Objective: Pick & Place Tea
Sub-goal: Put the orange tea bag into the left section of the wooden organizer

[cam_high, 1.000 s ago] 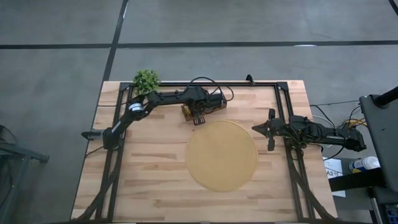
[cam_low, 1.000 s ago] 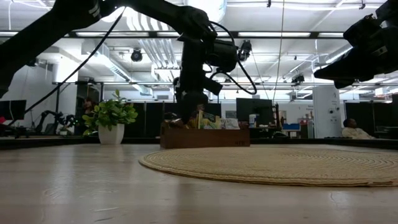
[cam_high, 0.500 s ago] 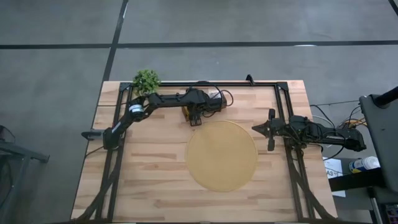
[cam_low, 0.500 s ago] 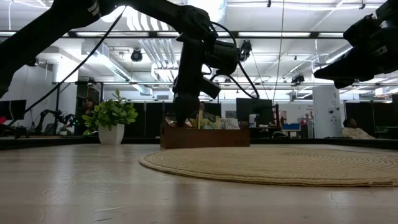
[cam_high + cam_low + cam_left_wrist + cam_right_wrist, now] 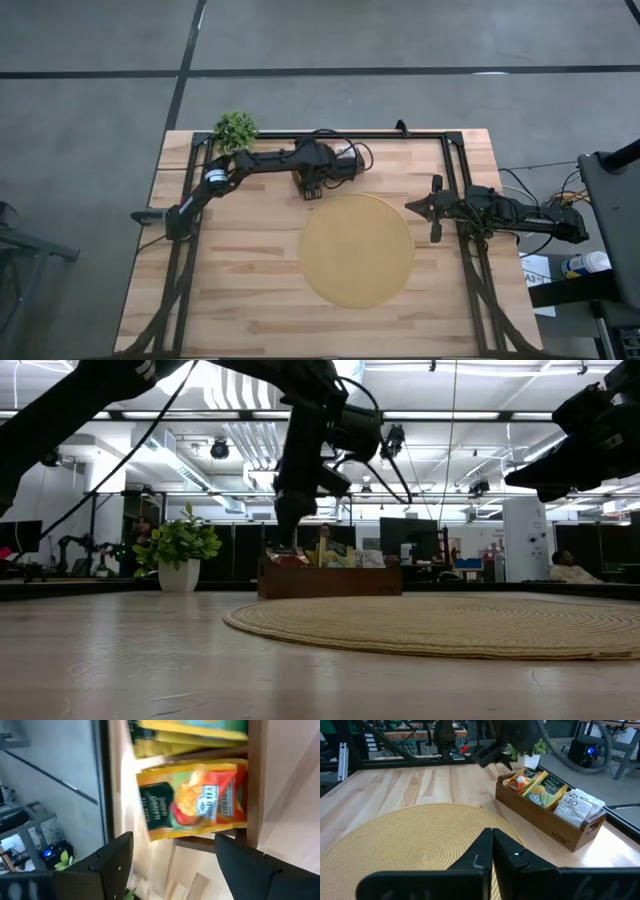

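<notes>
- Plant (image 5: 236, 129): stands at the desk's (image 5: 240, 290) far left corner, clear of the work.
- Left tool (image 5: 172, 852): hangs over the left end of the tray (image 5: 547, 822), fingers (image 5: 112, 865) spread wide and holding nothing. In the left wrist view an orange-red sachet (image 5: 195, 800) stands on edge directly ahead of the gap, apart from both fingers.
- Tea: the sachets sit upright in the tray at the desk's far edge, orange-red at one end, yellow-green (image 5: 546, 790) in the middle, white (image 5: 575, 805) at the other end. None lies on the mat (image 5: 357, 250).
- Step in hand, by my judgement: positioning for a pick. To do it well, centre the gap on the sachet's thin edge, come straight down so neither finger catches the tray wall (image 5: 254, 780) or the neighbouring sachet, close only once the fingers straddle the paper, then lift vertically.
- Risk: a tilted approach could pinch two sachets or drag the tray.
- Right tool (image 5: 492, 852): waits above the desk at the mat's right edge, fingers closed together, empty.
</notes>
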